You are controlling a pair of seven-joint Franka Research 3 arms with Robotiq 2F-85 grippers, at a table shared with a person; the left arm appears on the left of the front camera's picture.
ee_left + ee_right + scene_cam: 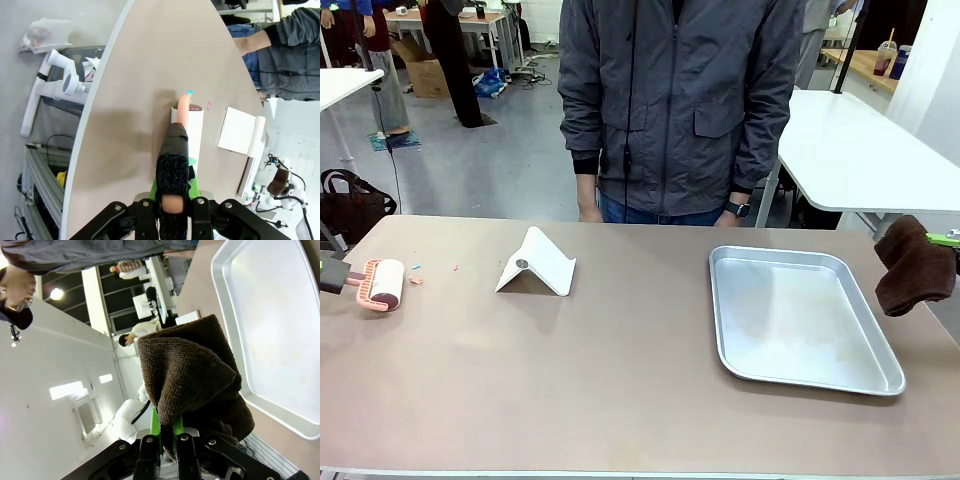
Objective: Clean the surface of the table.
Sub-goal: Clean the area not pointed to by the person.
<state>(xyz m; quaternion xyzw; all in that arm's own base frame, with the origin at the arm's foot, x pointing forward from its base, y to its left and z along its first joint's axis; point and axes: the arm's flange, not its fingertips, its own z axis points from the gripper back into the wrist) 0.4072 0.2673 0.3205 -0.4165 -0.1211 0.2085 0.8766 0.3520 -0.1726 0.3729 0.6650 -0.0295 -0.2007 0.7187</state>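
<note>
The brownish-tan table [620, 390] spans the front view. At its far left edge my left gripper [330, 272] is shut on the handle of a lint roller [382, 284] with a salmon frame and white roll, resting on the table top. In the left wrist view the roller [189, 131] lies ahead of the gripper [172, 202], just short of a few small crumbs [190, 92]. The crumbs [416, 280] lie right of the roller. At the far right, my right gripper [945, 241] is shut on a brown cloth [914, 268], hanging above the table edge; green pads [156, 426] pinch the cloth [190, 375].
A silver metal tray [732, 352] lies empty on the right half of the table. A white folded stand [537, 264] sits left of centre. A person in a grey jacket [680, 100] stands at the far edge, hands down. White tables stand behind.
</note>
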